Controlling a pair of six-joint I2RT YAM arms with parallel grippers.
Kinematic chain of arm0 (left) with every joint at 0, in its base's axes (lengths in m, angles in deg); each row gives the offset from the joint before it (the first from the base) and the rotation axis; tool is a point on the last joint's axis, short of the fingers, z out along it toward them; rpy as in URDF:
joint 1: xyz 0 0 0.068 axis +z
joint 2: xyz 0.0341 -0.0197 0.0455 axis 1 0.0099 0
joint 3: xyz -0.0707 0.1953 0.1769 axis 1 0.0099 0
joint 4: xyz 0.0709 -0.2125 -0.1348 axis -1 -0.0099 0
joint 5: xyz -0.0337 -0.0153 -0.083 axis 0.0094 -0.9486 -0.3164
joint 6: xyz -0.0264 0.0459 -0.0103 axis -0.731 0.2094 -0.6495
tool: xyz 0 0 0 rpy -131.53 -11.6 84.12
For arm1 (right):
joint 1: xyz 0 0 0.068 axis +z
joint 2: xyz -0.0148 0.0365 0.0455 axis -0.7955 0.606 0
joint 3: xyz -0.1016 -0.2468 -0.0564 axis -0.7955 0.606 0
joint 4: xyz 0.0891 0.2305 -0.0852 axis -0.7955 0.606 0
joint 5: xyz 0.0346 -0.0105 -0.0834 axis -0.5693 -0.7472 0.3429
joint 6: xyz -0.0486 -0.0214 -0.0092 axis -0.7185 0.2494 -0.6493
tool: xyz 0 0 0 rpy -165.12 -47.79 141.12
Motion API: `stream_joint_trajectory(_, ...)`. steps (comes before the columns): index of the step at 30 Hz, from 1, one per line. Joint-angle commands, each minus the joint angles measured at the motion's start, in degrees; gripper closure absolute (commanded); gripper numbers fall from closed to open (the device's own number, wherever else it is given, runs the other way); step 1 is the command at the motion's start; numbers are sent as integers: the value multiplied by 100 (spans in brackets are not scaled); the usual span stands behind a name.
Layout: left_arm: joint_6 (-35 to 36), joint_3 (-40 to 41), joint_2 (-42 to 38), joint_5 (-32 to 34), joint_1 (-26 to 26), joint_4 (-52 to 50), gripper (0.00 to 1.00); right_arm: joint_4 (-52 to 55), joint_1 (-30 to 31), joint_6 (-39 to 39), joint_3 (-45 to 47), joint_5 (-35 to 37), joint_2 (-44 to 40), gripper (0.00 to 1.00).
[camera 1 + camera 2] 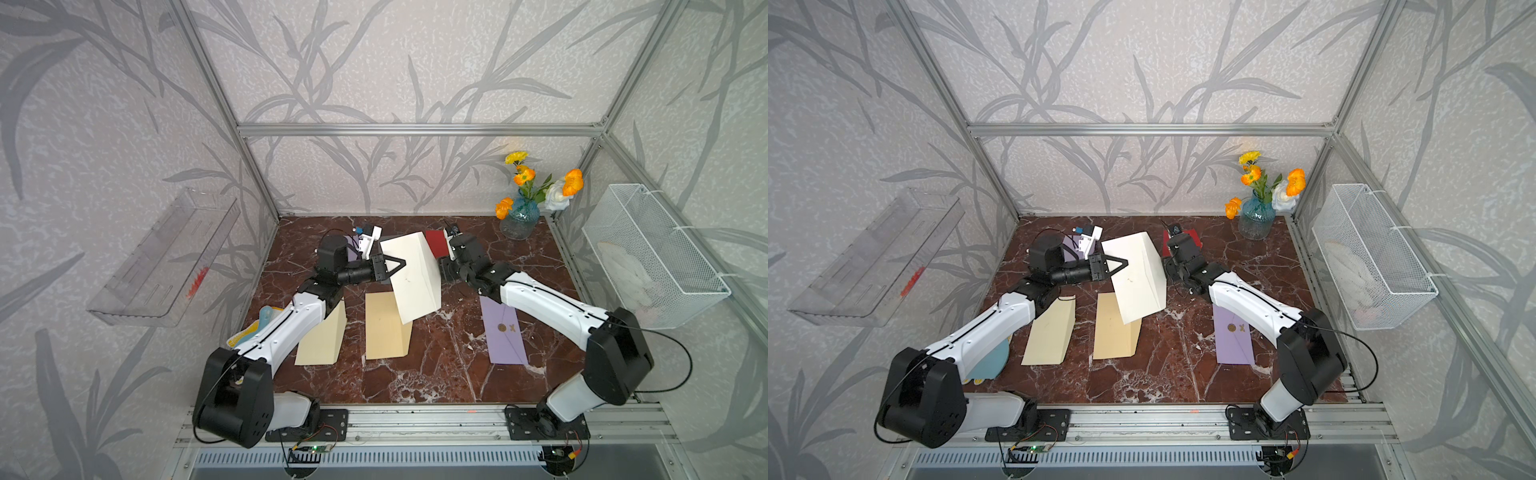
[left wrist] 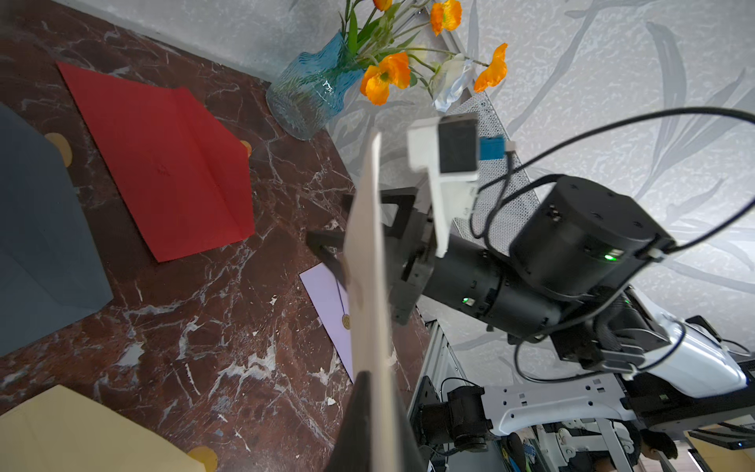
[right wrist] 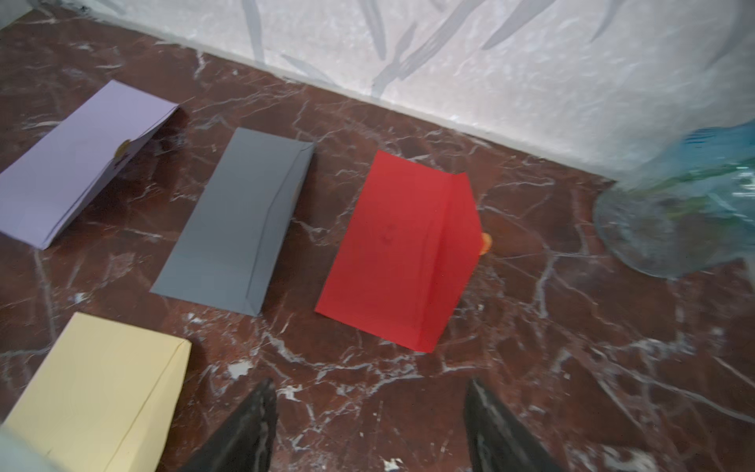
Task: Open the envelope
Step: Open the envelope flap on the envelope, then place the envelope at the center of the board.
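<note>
We count seven envelopes: one white envelope [image 1: 415, 278], one pale cream envelope [image 1: 324, 343], one yellow envelope [image 1: 384, 332], one grey envelope [image 3: 241, 220], one red envelope [image 3: 400, 249] and two lilac ones, the front lilac envelope [image 1: 507, 336] and the back lilac envelope [image 3: 77, 163]. We find one blue glass vase [image 1: 519, 222] holding four orange or yellow blossoms [image 1: 573, 181] and one white blossom [image 1: 556, 195]. There is one wire basket [image 1: 623, 216], one clear shelf [image 1: 166, 257], and two pincers: left pincer [image 1: 400, 262], right pincer [image 3: 371, 412].

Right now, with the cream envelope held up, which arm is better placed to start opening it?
Right. The left gripper is shut on the cream envelope, holding it off the table; the right gripper is open, empty and close beside it, so it likely does the opening.
</note>
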Motion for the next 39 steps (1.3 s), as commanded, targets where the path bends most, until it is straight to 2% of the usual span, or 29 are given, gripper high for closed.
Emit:
stream_joint_trajectory(1,146,-343,322,150,-153,-264,100,-132,5,72,299,915,-618,27)
stream_joint_trajectory(9,134,-1227,1429,870,-1058,-865,100,-310,60,-14,778,1197,-1404,27)
stream_joint_trajectory(19,-1177,-1499,2830,1458,-1666,-254,100,-243,60,16,1050,1185,-1716,27)
stream_joint_trajectory(26,-1105,-1809,3161,1737,-2002,-824,100,-285,60,-16,1122,1171,-1789,26)
stream_joint_trajectory(39,-903,-1830,3328,2011,-2027,-1394,100,-259,60,-10,1167,1153,-1895,26)
